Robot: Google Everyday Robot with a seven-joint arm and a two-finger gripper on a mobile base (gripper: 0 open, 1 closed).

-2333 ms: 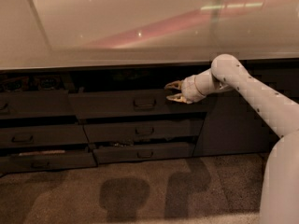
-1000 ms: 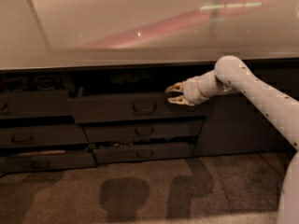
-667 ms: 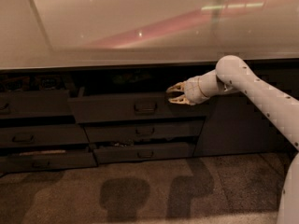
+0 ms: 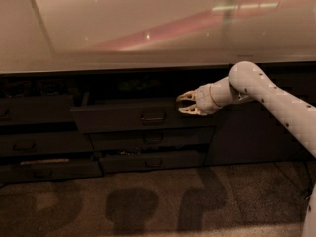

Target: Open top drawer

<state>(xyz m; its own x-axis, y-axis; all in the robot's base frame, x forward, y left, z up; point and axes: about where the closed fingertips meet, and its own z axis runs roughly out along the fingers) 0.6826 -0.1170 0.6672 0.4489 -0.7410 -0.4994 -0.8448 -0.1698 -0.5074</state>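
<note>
The top drawer [image 4: 123,116] is a wide dark grey drawer under the counter, pulled out towards me, with a small loop handle [image 4: 153,116] at the centre of its front. My gripper [image 4: 185,103] is at the drawer's upper right, just right of the handle and a little above it. Its two pale fingers [image 4: 186,96] point left and stand apart, with the drawer's front edge between them. It does not touch the handle.
A pale glossy countertop [image 4: 148,28] runs above the drawers. Two shallower drawers [image 4: 153,138] sit below the top one, and another drawer stack [image 4: 34,147] is at the left. A plain dark cabinet door [image 4: 256,132] is at the right behind my arm. Speckled floor [image 4: 148,201] lies below.
The top drawer has come further out towards me. My gripper has moved slightly towards me with the drawer's upper right edge.
</note>
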